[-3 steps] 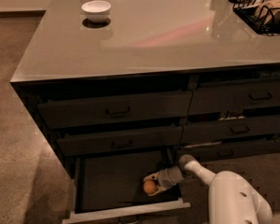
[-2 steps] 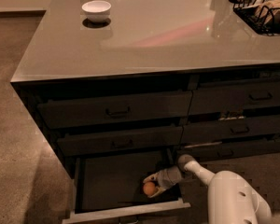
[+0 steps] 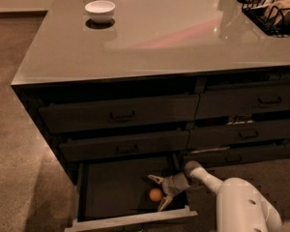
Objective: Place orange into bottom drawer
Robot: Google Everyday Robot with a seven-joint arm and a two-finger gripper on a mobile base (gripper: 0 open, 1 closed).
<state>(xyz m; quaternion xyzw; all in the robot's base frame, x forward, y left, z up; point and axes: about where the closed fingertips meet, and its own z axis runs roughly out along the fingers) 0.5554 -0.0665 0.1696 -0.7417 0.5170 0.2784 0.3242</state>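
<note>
The bottom drawer (image 3: pixel 111 187) stands pulled open at the lower left of the cabinet, with a dark floor and a paler front rim (image 3: pixel 130 220). The orange (image 3: pixel 156 195) lies on the drawer floor near the right front corner. My gripper (image 3: pixel 156 192) reaches into the drawer from the right on a white arm (image 3: pixel 232 197). Its fingers are spread, one above (image 3: pixel 154 179) and one below the orange, and are not closed on it.
A white bowl (image 3: pixel 100 10) sits on the grey countertop (image 3: pixel 174 37) at the back left. A black wire basket (image 3: pixel 273 8) stands at the back right. Two closed drawer fronts (image 3: pixel 121 115) with bar handles sit above the open drawer. Brown floor lies to the left.
The gripper's fingers have spread apart around the orange, which now rests on the drawer floor. The arm has barely moved.
</note>
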